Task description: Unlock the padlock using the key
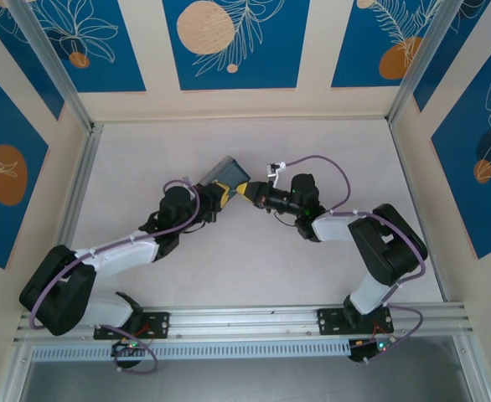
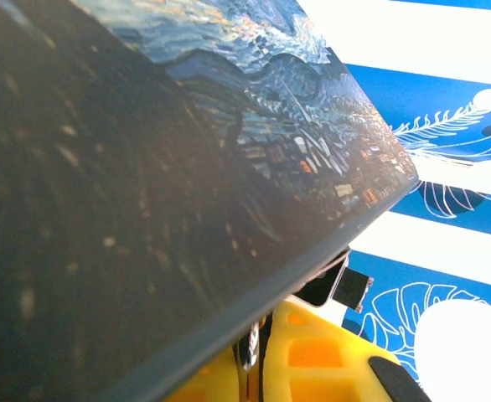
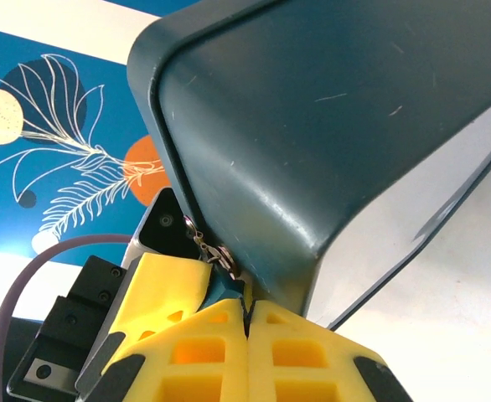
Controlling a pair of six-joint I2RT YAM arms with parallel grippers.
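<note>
Over the table's middle, the blue starry-night tin [image 1: 227, 173] is raised and tilted, with both grippers meeting at its near corner. My left gripper [image 1: 222, 194] is shut; a thin silvery piece [image 2: 252, 345] sits between its yellow fingers [image 2: 329, 352] under the tin's edge [image 2: 229, 318]. My right gripper [image 3: 247, 308] is shut, fingertips against the tin's corner [image 3: 312, 234]. Just above them lies the small dark blue-green padlock [image 3: 223, 291], wedged against the left gripper's finger [image 3: 166, 280]. The key's silvery ring and short chain [image 3: 226, 256] hang at the padlock; its blade is hidden.
Aluminium rails [image 1: 245, 318] run along the near edge by both arm bases. Blue patterned walls [image 1: 229, 42] close in the back and sides. The pale table surface [image 1: 254, 260] lies between the arms. A purple cable [image 1: 329, 167] loops over the right wrist.
</note>
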